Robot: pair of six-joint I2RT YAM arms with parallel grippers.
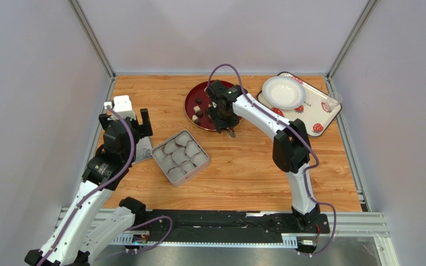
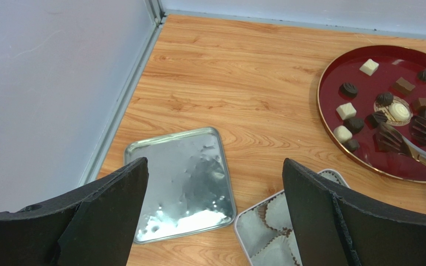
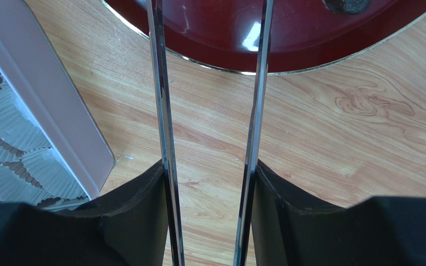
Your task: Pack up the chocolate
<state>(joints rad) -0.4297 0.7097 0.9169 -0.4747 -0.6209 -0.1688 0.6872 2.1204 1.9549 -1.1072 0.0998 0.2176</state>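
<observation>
Many small chocolates (image 2: 348, 88), dark and cream, are spread over the red plate (image 2: 387, 61). None is seen in the paper cups (image 1: 179, 152) of the open tin (image 3: 54, 116) beside it, so the picking-up step is judged to be in hand.

A pair of metal tongs (image 2: 415, 147) is clasped between the fingers of the right gripper (image 3: 209, 188). Its scalloped tips are held apart over the plate, close to a dark piece, with nothing caught between them. The left gripper (image 2: 215, 172) is spread wide with nothing in it, above the tin's lid (image 2: 182, 183), which lies flat on the table (image 2: 243, 83).

For the next move, the tips would need to be set either side of one piece. The tongs would then be squeezed gently, so that the piece is pinched rather than flicked away, and the piece carried to a free cup.
</observation>
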